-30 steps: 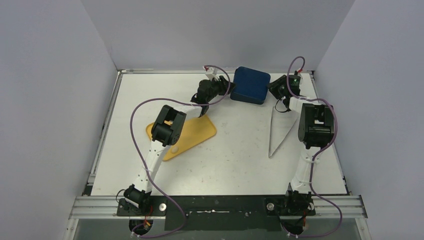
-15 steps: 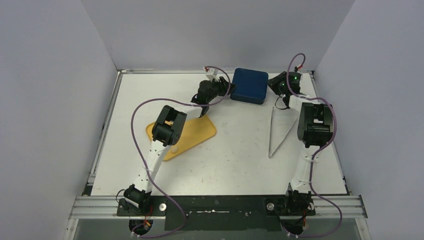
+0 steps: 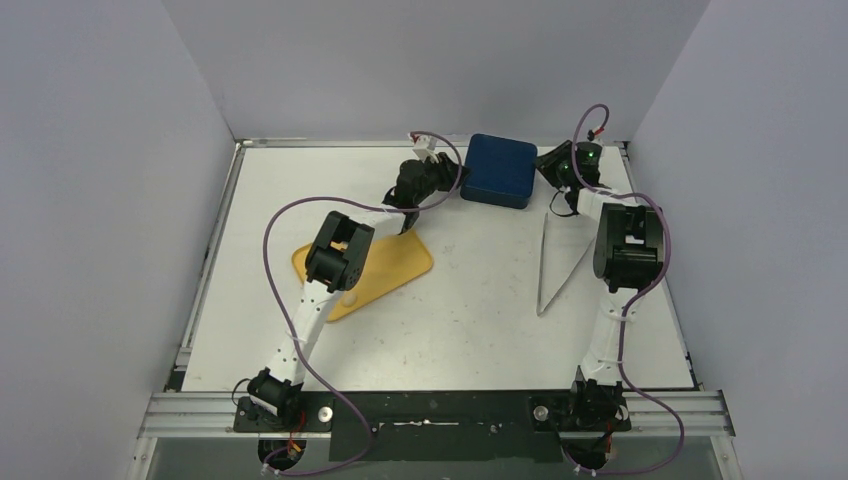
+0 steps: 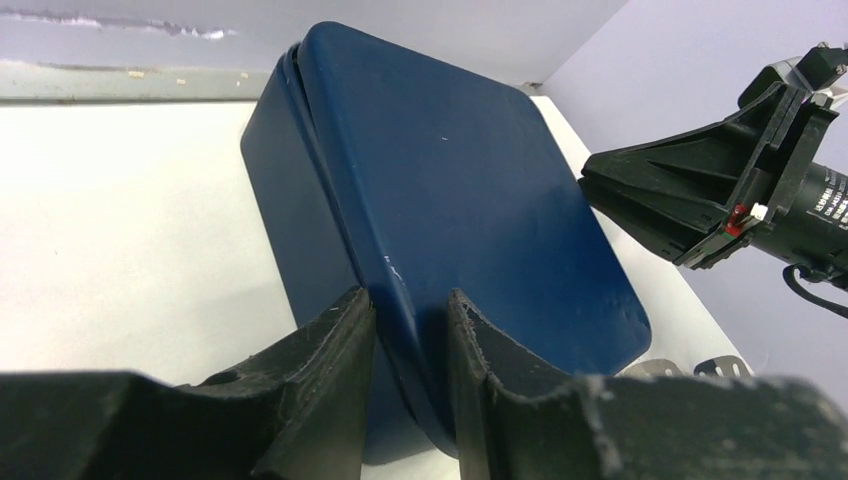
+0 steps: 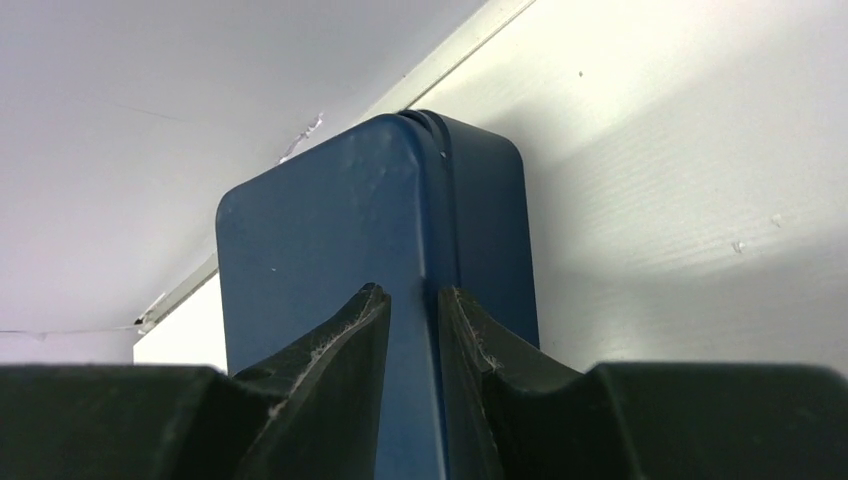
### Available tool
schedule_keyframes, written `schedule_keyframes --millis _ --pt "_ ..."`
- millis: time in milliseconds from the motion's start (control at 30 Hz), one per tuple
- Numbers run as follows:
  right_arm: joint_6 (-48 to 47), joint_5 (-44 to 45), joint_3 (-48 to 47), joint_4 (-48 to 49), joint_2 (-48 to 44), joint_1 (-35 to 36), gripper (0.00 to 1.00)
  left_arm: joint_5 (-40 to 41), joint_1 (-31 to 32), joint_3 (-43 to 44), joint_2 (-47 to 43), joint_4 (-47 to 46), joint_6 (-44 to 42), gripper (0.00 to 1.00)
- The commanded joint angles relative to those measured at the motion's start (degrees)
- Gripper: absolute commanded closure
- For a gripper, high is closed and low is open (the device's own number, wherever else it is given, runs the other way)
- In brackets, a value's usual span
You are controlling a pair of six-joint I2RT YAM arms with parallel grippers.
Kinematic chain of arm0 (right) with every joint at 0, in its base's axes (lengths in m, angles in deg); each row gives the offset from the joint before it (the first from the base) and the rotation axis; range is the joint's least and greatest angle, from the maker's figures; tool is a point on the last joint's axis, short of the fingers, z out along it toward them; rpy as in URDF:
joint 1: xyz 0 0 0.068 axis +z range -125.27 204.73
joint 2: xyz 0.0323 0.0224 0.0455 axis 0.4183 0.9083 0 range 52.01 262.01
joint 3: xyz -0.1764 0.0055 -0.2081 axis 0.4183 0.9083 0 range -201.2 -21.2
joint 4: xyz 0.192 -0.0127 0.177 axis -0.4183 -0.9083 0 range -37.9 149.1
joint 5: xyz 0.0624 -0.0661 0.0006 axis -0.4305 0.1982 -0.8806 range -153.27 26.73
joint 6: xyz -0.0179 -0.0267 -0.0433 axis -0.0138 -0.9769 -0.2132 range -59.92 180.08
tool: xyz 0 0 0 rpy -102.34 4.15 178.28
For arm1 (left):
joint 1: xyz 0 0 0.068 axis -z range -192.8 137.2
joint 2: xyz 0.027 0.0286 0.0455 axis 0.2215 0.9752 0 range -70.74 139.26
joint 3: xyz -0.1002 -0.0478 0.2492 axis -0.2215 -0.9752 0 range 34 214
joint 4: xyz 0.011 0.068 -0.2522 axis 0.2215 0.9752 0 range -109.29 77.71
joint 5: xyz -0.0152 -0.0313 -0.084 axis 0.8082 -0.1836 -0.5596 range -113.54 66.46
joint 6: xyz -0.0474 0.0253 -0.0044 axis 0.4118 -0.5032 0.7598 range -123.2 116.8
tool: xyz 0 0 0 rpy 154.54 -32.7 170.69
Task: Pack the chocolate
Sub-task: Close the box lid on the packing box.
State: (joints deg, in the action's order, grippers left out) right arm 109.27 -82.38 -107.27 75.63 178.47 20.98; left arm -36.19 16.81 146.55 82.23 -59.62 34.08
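Note:
The dark blue box (image 3: pixel 500 170) stands closed at the back middle of the table, its lid on. No chocolate shows in any view. My left gripper (image 3: pixel 457 184) is at the box's left edge. In the left wrist view, the gripper (image 4: pixel 412 300) is shut on the rim of the box (image 4: pixel 450 180). My right gripper (image 3: pixel 544 170) is at the box's right edge. In the right wrist view, the gripper (image 5: pixel 413 295) is shut on the edge of the box (image 5: pixel 320 240) at the lid seam.
An empty yellow tray (image 3: pixel 395 265) lies left of centre, partly under my left arm. Metal tweezers (image 3: pixel 550 270) lie on the table by my right arm. The back wall stands close behind the box.
My right gripper has moved back and left, up to the box's right edge. My left gripper and the box have stayed in place.

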Motion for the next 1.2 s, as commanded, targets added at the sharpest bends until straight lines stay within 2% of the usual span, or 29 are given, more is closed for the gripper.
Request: schedule_keyframes --millis 0,167,433,600,900,1167 --pt "-1.8 -1.5 -3.8 2.7 0.8 0.2 0.74 -0.8 0.5 5.8 1.4 -2.2 -0.2 0.72" --pt "-1.6 -2.4 -4.6 4.2 1.5 0.3 0.75 -1.1 1.0 8.8 3.4 -1.4 -0.2 0.75" --pt "-2.6 -2.8 -6.5 3.4 2.9 0.3 0.74 0.3 1.0 8.6 3.9 -0.7 -1.0 0.75" --pt "-4.2 -1.3 -4.2 2.3 -1.0 0.3 0.68 0.9 0.7 8.1 3.7 -0.2 -1.2 0.74" --pt "-7.7 10.3 1.1 -8.3 -10.4 -0.1 0.49 0.8 0.7 8.0 3.4 -0.3 -1.2 0.74" --pt "-6.2 14.0 7.7 -10.4 -14.4 -0.6 0.45 0.7 0.7 6.7 2.7 -0.8 -1.4 0.74"
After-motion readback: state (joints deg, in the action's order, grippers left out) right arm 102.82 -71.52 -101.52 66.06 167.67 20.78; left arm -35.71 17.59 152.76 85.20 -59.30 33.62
